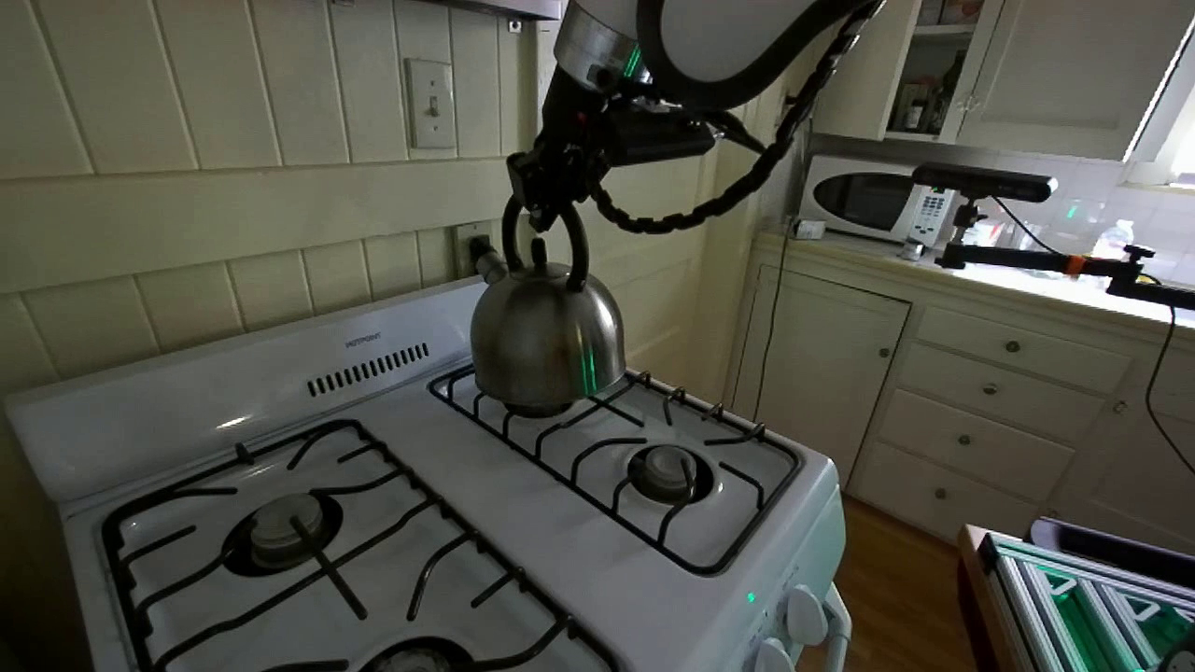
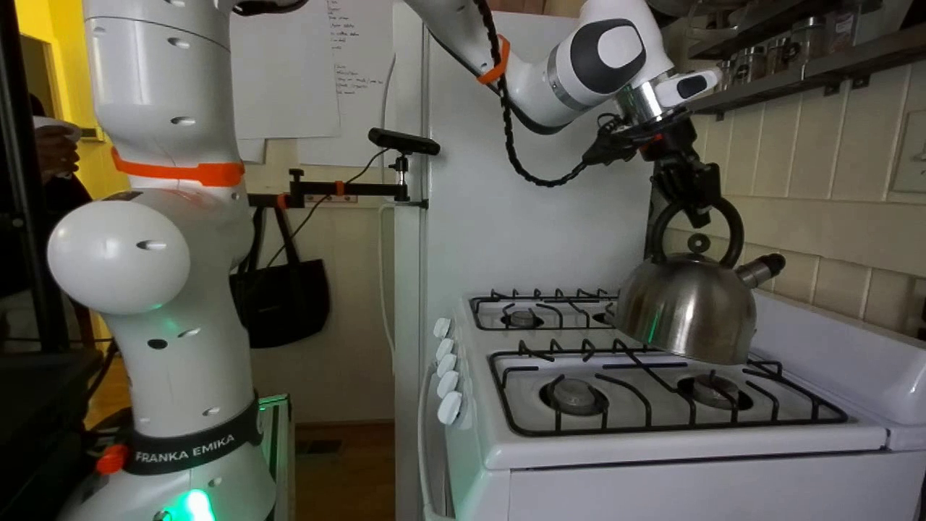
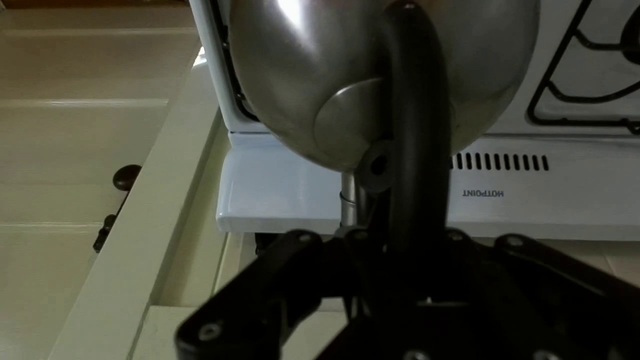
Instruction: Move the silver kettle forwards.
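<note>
The kettle (image 2: 687,311), a shiny steel dome with black loop handle (image 2: 736,228) and stubby spout (image 2: 758,270), hangs tilted over the back burner (image 2: 715,391), the gripper (image 2: 697,210) clamped on its handle. The cupboard (image 1: 1060,79) holds bottles (image 1: 914,115); jars (image 2: 808,40) line a shelf (image 2: 868,65) (contents too dim to tell).

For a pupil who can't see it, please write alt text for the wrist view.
A silver kettle over a white stove, its dark loop handle gripped by a black end effector at the bottom. Upside-down HOTPOINT lettering shows at right; cream panelling with a dark knob is at left.
</note>
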